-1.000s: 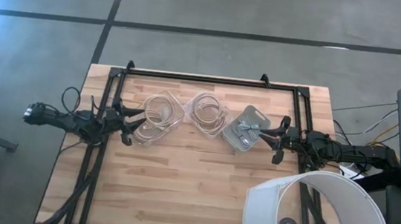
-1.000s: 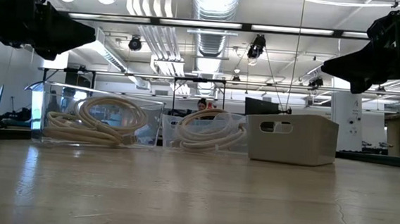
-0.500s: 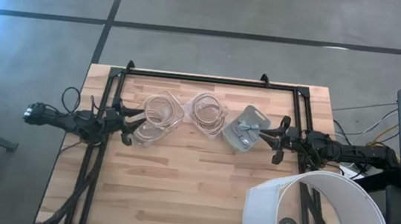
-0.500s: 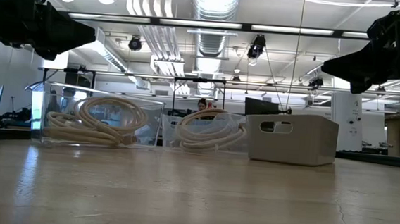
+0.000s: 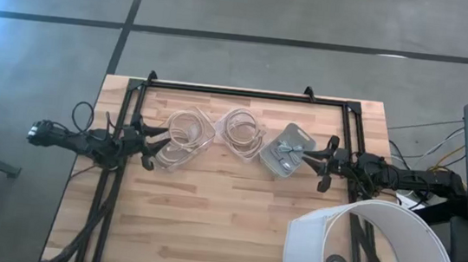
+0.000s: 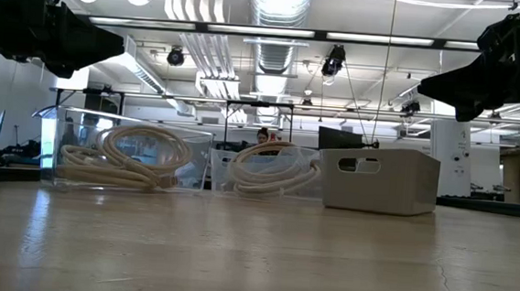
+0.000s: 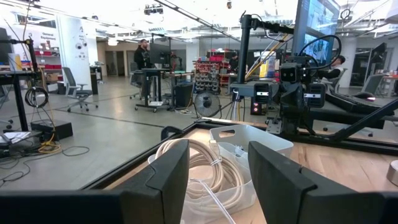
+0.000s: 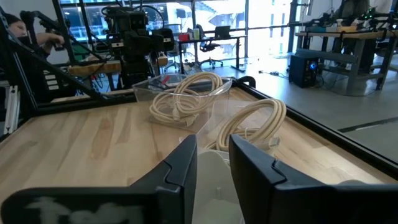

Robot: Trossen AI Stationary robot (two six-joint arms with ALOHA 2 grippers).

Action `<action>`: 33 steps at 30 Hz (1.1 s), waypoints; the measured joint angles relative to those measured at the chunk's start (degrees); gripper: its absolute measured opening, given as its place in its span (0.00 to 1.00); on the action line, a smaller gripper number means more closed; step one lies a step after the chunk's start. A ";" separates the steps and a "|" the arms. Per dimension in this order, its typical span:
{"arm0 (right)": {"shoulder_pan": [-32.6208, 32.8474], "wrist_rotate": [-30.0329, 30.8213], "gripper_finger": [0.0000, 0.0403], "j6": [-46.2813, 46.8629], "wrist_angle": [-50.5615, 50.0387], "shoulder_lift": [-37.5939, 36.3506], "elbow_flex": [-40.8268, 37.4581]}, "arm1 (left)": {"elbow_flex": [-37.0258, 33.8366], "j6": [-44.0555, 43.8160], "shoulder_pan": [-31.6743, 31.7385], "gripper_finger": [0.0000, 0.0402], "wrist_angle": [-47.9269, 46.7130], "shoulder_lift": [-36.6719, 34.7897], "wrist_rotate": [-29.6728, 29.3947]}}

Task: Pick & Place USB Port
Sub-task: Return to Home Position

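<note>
While charger cables [image 5: 288,151] lie in the white rectangular plastic bin [image 6: 381,186] beside the right gripper [image 5: 316,163], it and the left gripper [image 5: 156,146] hang parted and empty at the sides of the wooden table [image 5: 207,224], apparently home, with nothing left to move.

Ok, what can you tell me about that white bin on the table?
The bin is white, not see-through, and looks like plastic, with rounded corners and slotted handle holes near its top edge. It stands upright on the wooden table, turned at a slant, close beside a clear bin of coiled cable. Pale things lie inside, too small to tell. The right gripper hangs open above its edge, not touching.
</note>
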 joint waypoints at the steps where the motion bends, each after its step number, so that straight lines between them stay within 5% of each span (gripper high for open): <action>1: -0.02 0.00 0.21 0.00 0.02 -0.02 0.00 | 0.00 -0.01 0.00 0.42 -0.01 -0.01 -0.01; 33: -0.01 0.00 0.22 0.00 0.01 -0.01 0.01 | 0.00 0.00 0.07 0.42 0.00 0.01 0.00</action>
